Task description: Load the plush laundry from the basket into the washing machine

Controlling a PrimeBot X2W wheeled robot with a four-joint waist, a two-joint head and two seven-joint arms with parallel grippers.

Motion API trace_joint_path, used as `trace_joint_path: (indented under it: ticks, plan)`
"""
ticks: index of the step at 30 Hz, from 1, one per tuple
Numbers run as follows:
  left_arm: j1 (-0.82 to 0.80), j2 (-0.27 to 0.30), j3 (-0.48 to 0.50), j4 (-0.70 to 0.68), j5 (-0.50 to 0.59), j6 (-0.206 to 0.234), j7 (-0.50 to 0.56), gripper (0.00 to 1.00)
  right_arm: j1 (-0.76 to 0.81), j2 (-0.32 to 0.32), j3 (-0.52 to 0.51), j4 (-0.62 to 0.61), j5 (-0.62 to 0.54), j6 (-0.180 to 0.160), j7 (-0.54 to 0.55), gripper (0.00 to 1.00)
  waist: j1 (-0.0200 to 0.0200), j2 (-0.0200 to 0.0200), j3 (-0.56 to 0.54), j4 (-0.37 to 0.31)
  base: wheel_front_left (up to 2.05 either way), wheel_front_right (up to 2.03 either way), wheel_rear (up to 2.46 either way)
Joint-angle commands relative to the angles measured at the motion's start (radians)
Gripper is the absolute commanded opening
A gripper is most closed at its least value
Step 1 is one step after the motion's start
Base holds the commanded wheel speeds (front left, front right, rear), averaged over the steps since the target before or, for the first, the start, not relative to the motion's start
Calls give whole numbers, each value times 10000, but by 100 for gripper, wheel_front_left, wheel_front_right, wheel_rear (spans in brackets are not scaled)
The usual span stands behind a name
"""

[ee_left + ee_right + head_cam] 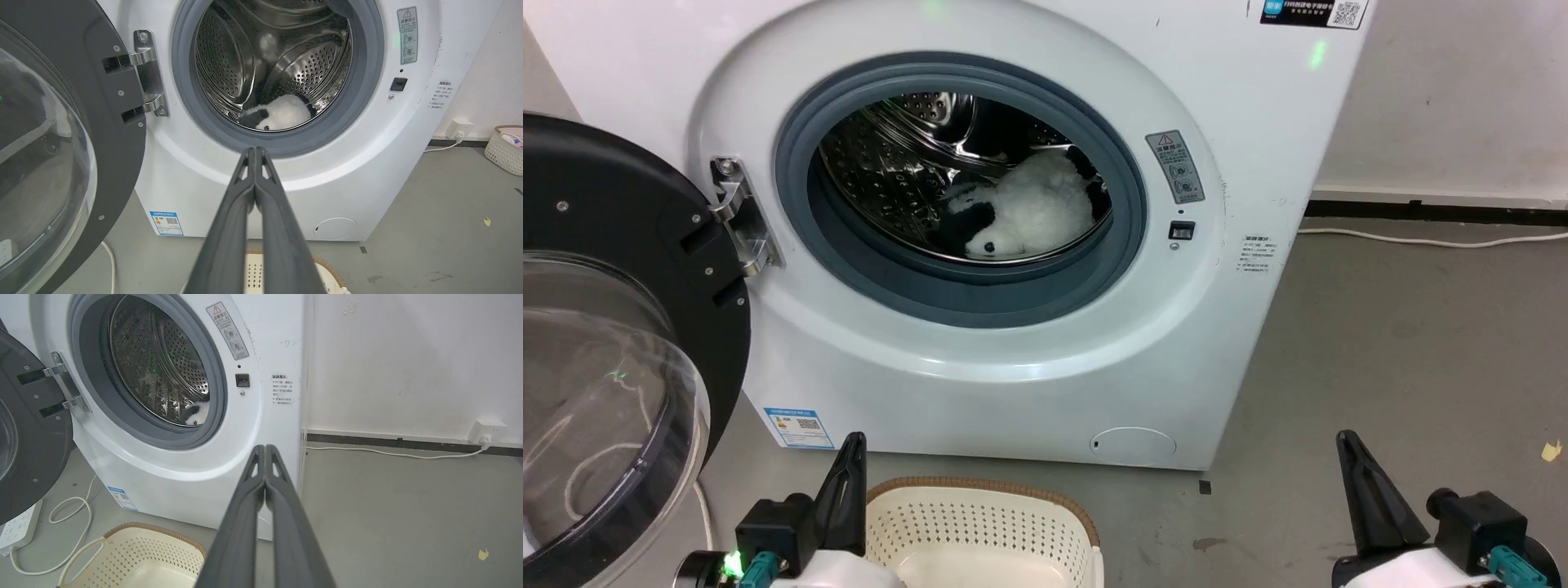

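The plush laundry [1029, 216] lies inside the washing machine [1013, 384], on the lower right of the steel drum [890, 163], one black eye facing the port. The head view shows most of its body. The left wrist view shows it smaller, at the bottom of the port, and in the right wrist view just a sliver shows behind the grey ring. The door [605, 327] stands swung open at the left, cut off by the frame edge.

The left wrist view alone takes in a second basket [504, 149] at the far right edge, its contents too small to make out. The right wrist view adds a power strip [18, 528] at lower left and a wall socket [488, 430] at right.

A triangle warning sticker [1176, 167] sits right of the port, a blue label [800, 427] low on the front and a QR-code sticker [1311, 12] at the top edge. Their print is too small to read.

The basket [980, 523] sits at bottom centre, cropped by the frame. The left pincer [255, 151] and the right pincer [265, 448] are both clenched, fingers pressed together with nothing between them.
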Motion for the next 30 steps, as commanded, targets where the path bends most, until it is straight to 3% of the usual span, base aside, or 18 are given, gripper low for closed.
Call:
trace_joint_path:
  ticks: [1,30]
  plan:
    - [-166,-3,59,-79,91,60,74,0,-179,2,-12,-65,-111,-3,48,0,0,0,2,-1,0,0,0]
    - [-322,-45,235,-300,505,158,707,0,-422,4,-27,-204,-615,-5,684,0,-1,0,64,-36,0,0,0]
